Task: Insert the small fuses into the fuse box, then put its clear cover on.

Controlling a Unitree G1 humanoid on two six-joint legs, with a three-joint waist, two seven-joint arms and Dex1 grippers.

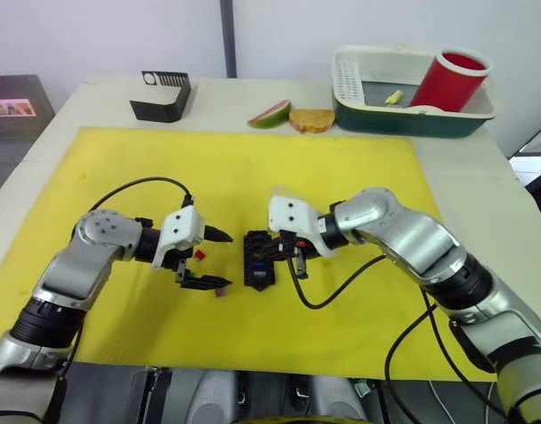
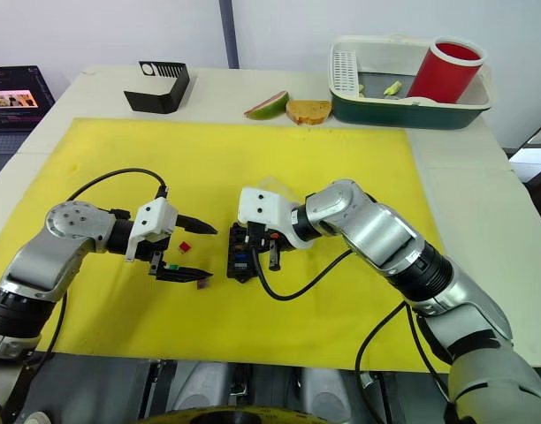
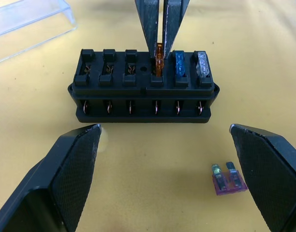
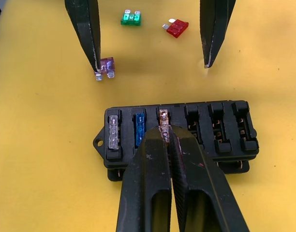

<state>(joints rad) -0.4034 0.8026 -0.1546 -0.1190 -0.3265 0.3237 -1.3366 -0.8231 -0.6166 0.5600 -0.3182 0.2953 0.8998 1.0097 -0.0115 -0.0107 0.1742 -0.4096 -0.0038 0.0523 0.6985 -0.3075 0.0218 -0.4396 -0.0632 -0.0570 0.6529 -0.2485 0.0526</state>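
Note:
The black fuse box lies on the yellow mat between my two grippers. A grey fuse and a blue fuse sit in its first two slots. Beside them, my right gripper is shut on an amber fuse that stands in the third slot. My left gripper is open just left of the box, nothing between its fingers. A purple fuse lies by its near finger, with a red fuse and a green fuse a little farther left. The clear cover rests on the mat behind the box.
A black slotted stand sits at the back left of the table. A green tray with a red cup is at the back right. An apple slice and bread lie beside the tray.

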